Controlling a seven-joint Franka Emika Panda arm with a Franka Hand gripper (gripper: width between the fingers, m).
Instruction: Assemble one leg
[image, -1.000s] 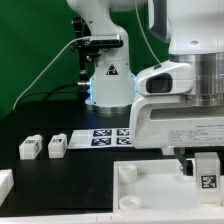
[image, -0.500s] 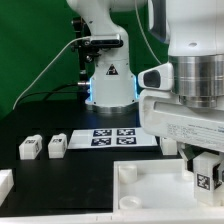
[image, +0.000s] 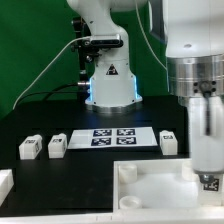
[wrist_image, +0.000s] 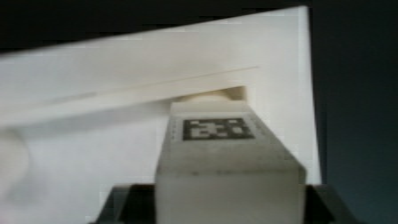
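In the wrist view my gripper (wrist_image: 222, 208) is shut on a leg (wrist_image: 221, 150), a small white block with a square marker on its face. The leg's far end sits at a corner of the large white square piece (wrist_image: 107, 100). In the exterior view the gripper (image: 207, 165) hangs at the right and holds this leg (image: 210, 182) upright at the near right corner of the white square piece (image: 150, 186). Three more legs lie on the black table: two on the left (image: 30, 148) (image: 57, 145) and one (image: 168, 141) right of the marker board.
The marker board (image: 115, 137) lies flat in front of the robot's base (image: 108, 80). Another white part (image: 5, 183) shows at the exterior view's left edge. A green screen stands behind.
The hand has turned about its upright axis and now looks narrower. The held leg has stayed at the same height. The leg beside the marker board has come into view.
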